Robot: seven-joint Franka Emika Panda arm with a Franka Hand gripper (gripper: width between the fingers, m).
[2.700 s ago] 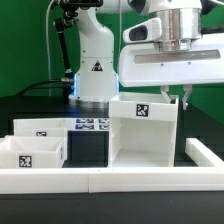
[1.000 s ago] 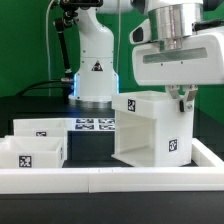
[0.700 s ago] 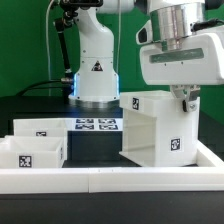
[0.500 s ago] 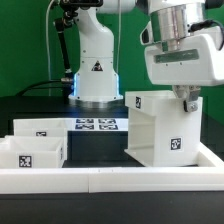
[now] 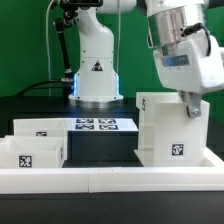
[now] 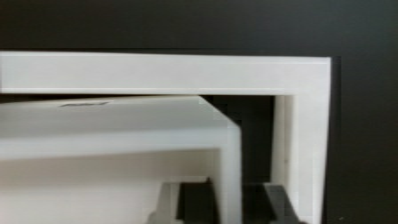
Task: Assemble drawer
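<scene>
Jaws pinch the casing point(image 5: 165, 125) wall, seen in both views; the exterior view adds two trays point(image 5: 30, 152).

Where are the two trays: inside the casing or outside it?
Outside. The rear tray and front tray lie at the exterior view's left, apart from the casing.

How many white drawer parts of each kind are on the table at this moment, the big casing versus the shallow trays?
large white plastic cube-like casing: 1
small shallow white plastic open-top trays: 2
Total: 3
</scene>
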